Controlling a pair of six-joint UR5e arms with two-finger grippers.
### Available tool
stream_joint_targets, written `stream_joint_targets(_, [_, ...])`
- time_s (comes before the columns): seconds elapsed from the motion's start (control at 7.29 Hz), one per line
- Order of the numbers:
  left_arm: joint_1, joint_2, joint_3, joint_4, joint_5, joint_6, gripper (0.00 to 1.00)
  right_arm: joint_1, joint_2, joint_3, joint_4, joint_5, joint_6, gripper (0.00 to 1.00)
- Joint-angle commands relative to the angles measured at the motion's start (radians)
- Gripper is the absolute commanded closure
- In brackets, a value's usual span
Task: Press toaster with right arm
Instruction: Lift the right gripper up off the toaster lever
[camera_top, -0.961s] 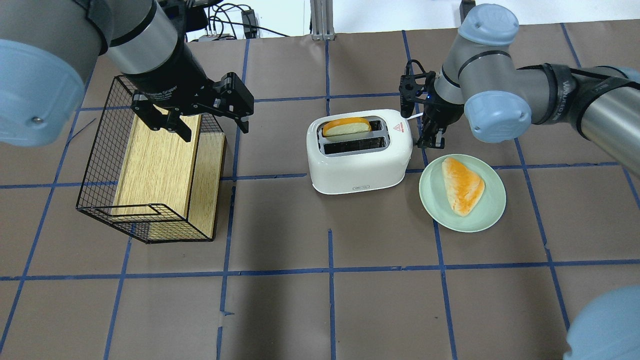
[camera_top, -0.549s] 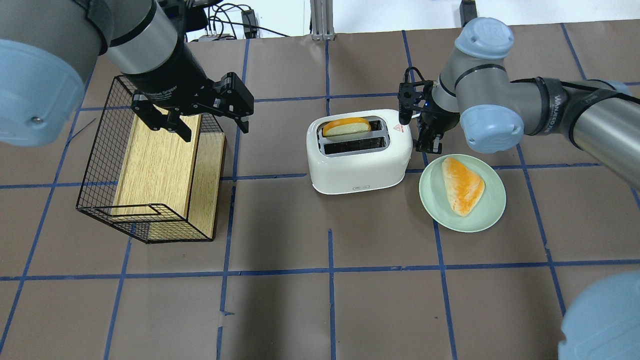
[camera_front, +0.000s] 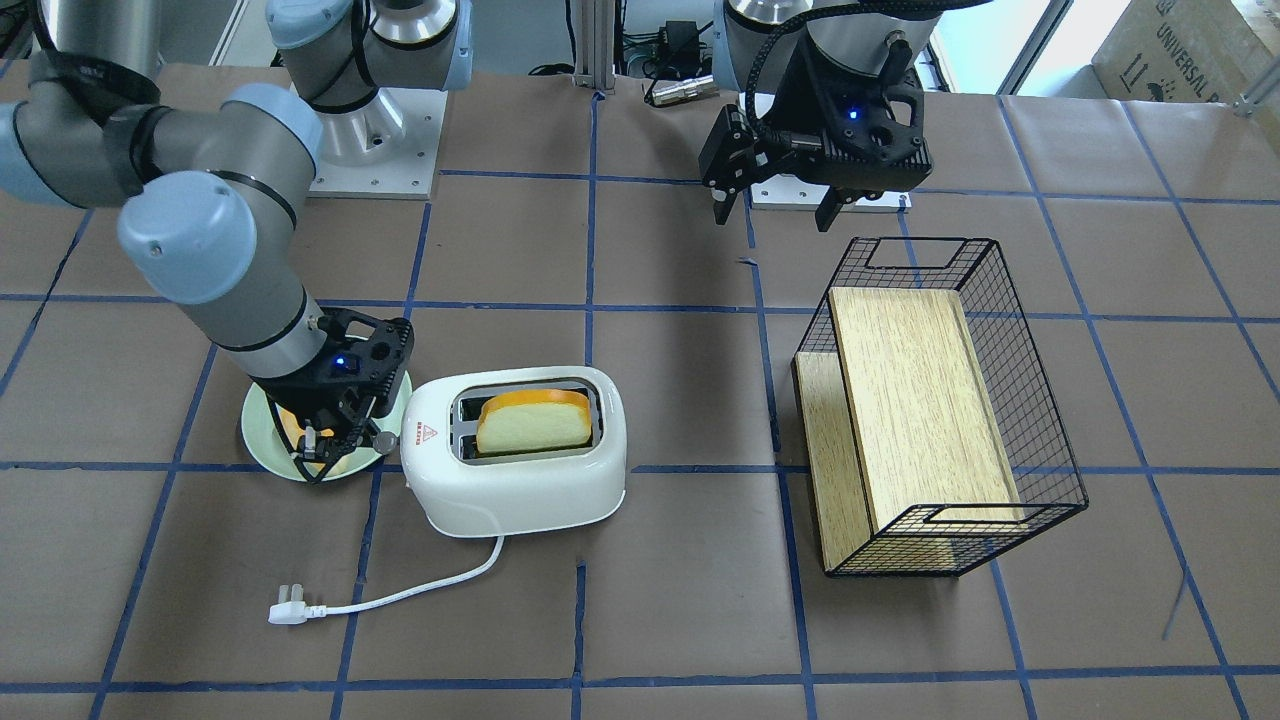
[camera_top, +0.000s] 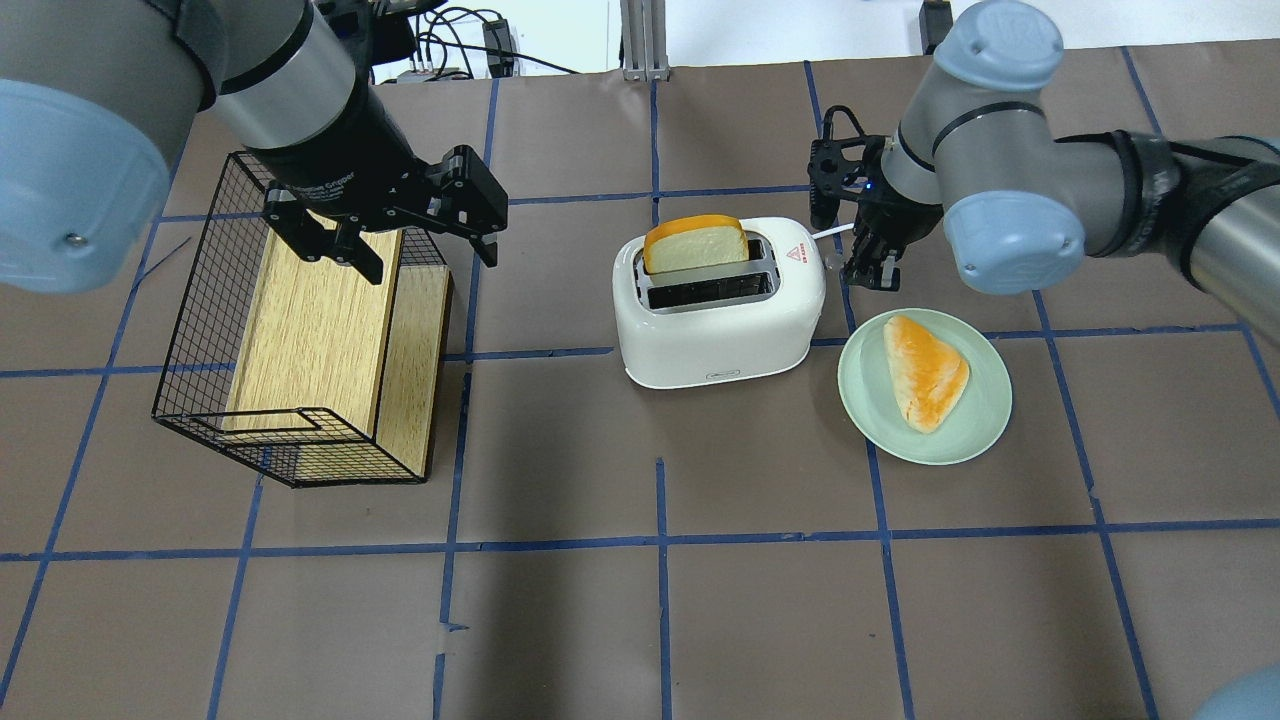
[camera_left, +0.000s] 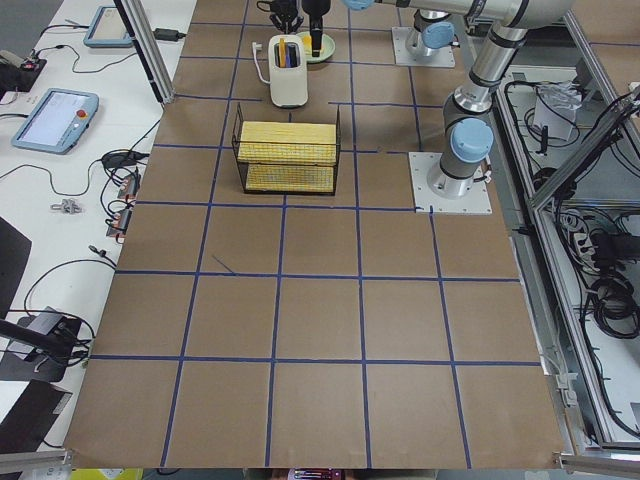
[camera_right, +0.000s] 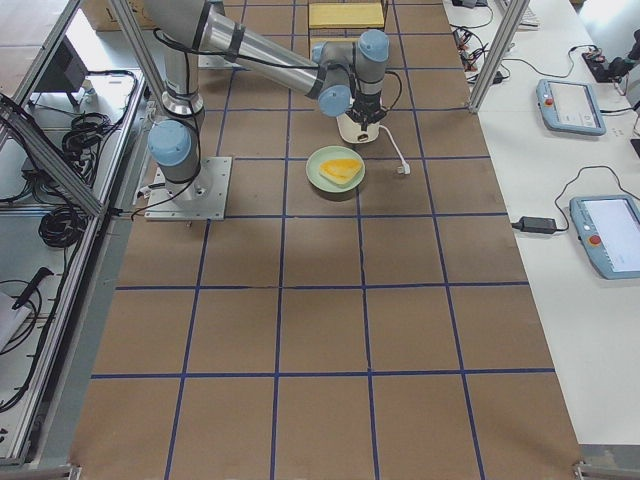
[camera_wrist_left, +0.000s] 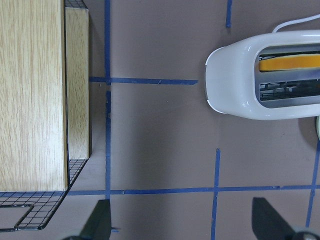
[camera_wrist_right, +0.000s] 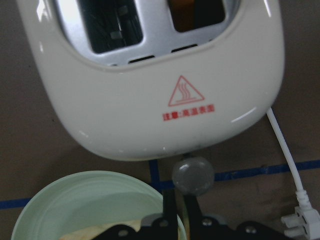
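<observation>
The white toaster (camera_top: 720, 320) stands mid-table, with a slice of bread (camera_top: 695, 245) standing high out of its far slot. My right gripper (camera_top: 868, 272) is shut and empty, pointing down just off the toaster's end with the red triangle mark. In the right wrist view its closed fingertips (camera_wrist_right: 172, 207) sit right below the round silver knob (camera_wrist_right: 193, 176), beside the toaster (camera_wrist_right: 150, 110). In the front view the right gripper (camera_front: 330, 445) hangs between the plate and the toaster (camera_front: 520, 490). My left gripper (camera_top: 415, 245) is open and empty above the wire basket.
A pale green plate (camera_top: 860, 400) with another bread piece (camera_top: 925, 370) lies beside the right gripper. A black wire basket (camera_top: 200, 330) holding a wooden board (camera_top: 310, 330) stands at left. The toaster's white cord and plug (camera_front: 290, 610) trail on the table's operator side.
The bread slice has risen high out of the toaster slot. My right gripper dipped at the toaster's end, then lifted slightly. The left arm has not moved.
</observation>
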Motion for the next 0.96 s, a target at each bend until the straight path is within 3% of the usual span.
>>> stream_joint_targets(0.0, [-0.001,0.0,0.0,0.0,-0.001,0.0,0.0,-0.015,-0.075,-0.174,0.282,0.002,0.089,0.52])
stream_joint_targets(0.14, [-0.001,0.0,0.001,0.0,0.001,0.0,0.0,-0.015,-0.075,-0.222,0.362,0.017,0.226,0.3])
stream_joint_targets(0.27, [0.001,0.0,0.0,0.0,0.001,0.0,0.0,-0.016,-0.077,-0.223,0.407,0.04,0.437,0.22])
stream_joint_targets(0.41, [-0.001,0.0,0.0,0.0,0.001,0.0,0.0,-0.016,-0.113,-0.234,0.439,0.03,0.645,0.21])
stream_joint_targets(0.69, [0.001,0.0,0.0,0.0,0.001,0.0,0.0,-0.012,-0.13,-0.232,0.45,0.017,0.831,0.11])
stream_joint_targets(0.82, [-0.001,0.0,0.0,0.0,-0.001,0.0,0.0,-0.013,-0.136,-0.241,0.453,-0.042,0.964,0.11])
